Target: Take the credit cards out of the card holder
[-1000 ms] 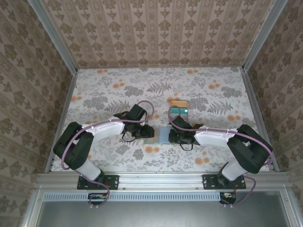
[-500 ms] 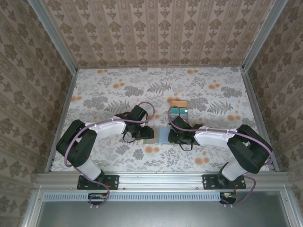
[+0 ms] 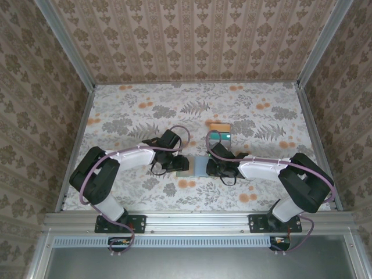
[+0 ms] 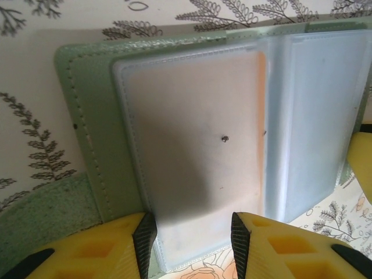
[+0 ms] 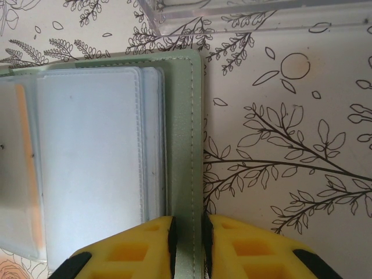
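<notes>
Card holder (image 3: 196, 165) opened flat toward the surface's (image 3: 261, 116) near edge.
The right cover (image 5: 189, 145) is pinched by the right hand (image 5: 186, 238); the left hand (image 4: 189, 244) is held half open over the orange card's (image 4: 263, 87) sleeve (image 4: 192, 133).

The top external camera sits high above and behind the 2 arms and looks down and forward over the whole table (image 3: 116, 110), with the arm bases at the bottom of the frame. From that far off the card holder (image 3: 196, 166) is a small patch at centre. The 2 wrist cameras look straight down from very close. The left gripper (image 4: 189, 244) sits at its frame's bottom edge over the card holder's left half, the right gripper (image 5: 186, 238) likewise over the right half. Both wrist views share the middle sleeves and the orange card (image 4: 262, 87).
</notes>
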